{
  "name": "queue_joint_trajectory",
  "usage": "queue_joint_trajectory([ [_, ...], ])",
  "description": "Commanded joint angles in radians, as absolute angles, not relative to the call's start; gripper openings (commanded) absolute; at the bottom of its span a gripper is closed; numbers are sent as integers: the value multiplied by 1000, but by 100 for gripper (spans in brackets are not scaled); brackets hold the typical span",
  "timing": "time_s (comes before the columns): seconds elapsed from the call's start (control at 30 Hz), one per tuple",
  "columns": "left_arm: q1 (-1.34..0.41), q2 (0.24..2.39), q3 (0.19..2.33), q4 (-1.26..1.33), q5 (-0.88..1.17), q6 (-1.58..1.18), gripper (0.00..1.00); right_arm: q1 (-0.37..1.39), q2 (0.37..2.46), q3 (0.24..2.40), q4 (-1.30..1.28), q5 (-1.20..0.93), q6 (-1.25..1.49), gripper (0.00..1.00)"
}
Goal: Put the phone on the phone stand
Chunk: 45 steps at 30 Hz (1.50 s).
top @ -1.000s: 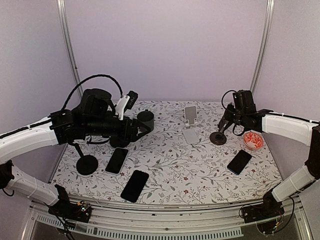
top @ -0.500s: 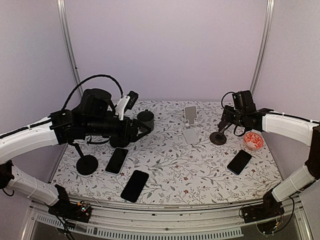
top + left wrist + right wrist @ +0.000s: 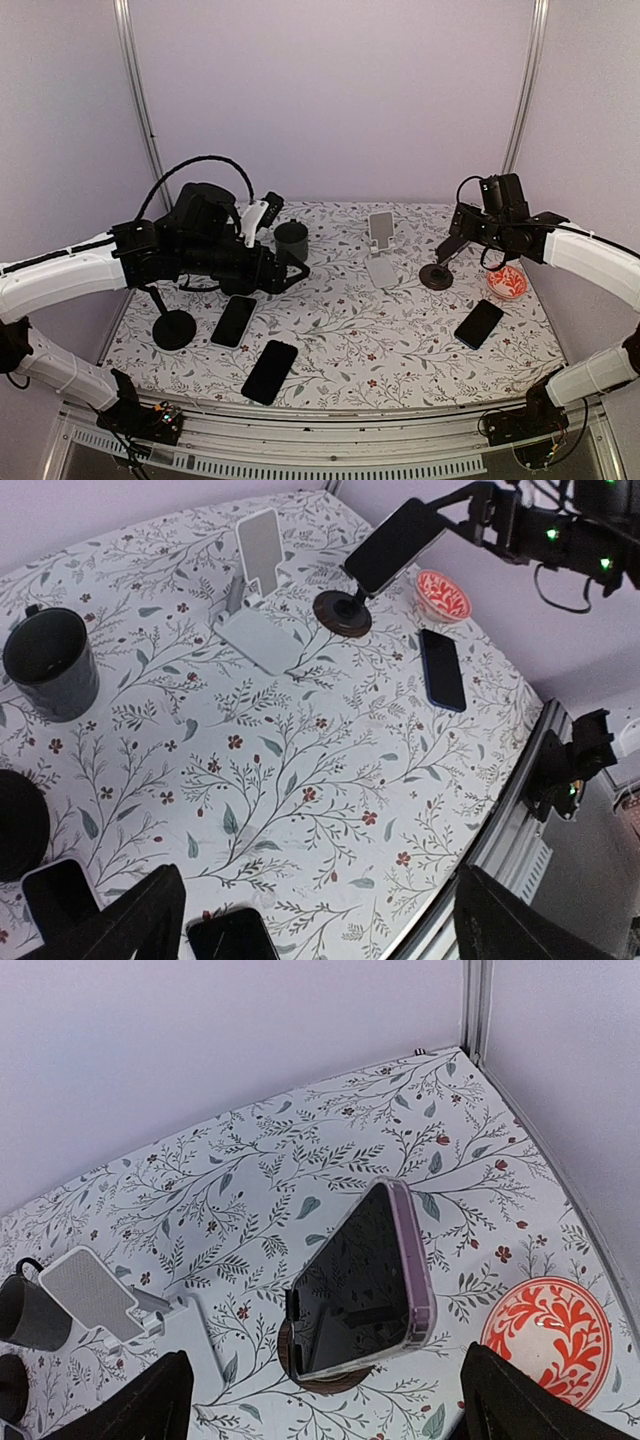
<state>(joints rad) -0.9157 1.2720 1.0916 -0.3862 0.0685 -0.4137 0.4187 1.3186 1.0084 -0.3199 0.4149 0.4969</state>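
Over at 3 o'clock in the overhead view, the black phone in a clear case [image 3: 365,1280] leans propped on the round dark stand [image 3: 330,1380].
From your right gripper [image 3: 462,232], jaws spread and empty, it lies close at 7 o'clock, long axis running 7 to 1 in the wrist view. Your left gripper [image 3: 292,272], likewise spread and empty, hangs well apart toward 9 o'clock.
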Motion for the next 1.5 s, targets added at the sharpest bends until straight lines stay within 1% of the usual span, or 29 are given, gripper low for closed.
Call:
queue_joint_trajectory([
  [0.0, -923, 1313, 1107, -422, 16, -372, 95, 425, 1223, 1003, -415, 411, 511, 96],
  [0.1, -924, 1333, 1102, -416, 0, -344, 96, 425, 1156, 960, -439, 394, 520, 97],
  [0.23, -926, 1367, 1082, -418, 6, -325, 96, 436, 1095, 914, -471, 311, 521, 95],
  [0.37, -944, 1392, 1045, -455, -3, -346, 97, 505, 1042, 847, -495, 281, 517, 93],
  [0.47, -982, 1402, 1017, -505, -32, -392, 98, 548, 998, 783, -508, 253, 539, 92],
  [0.63, -1043, 1406, 959, -553, -60, -508, 99, 610, 954, 687, -559, 201, 665, 91],
  [0.77, -1065, 1415, 925, -553, -51, -555, 99, 682, 957, 645, -550, 165, 734, 88],
  [0.87, -1069, 1420, 940, -548, -56, -564, 99, 700, 1023, 691, -509, 162, 684, 84],
  [0.97, -1069, 1433, 990, -548, -58, -549, 99, 700, 1117, 796, -463, 176, 560, 82],
  [1.17, -1072, 1467, 1094, -589, -43, -527, 97, 699, 1361, 1056, -411, 175, 374, 81],
  [1.27, -1076, 1445, 1107, -596, -54, -539, 97, 695, 1480, 1158, -406, 176, 330, 85],
  [1.37, -1078, 1413, 1098, -586, -57, -565, 97, 685, 1575, 1247, -389, 168, 323, 90],
  [1.47, -1082, 1382, 1079, -553, -40, -575, 97, 668, 1655, 1330, -375, 153, 329, 93],
])
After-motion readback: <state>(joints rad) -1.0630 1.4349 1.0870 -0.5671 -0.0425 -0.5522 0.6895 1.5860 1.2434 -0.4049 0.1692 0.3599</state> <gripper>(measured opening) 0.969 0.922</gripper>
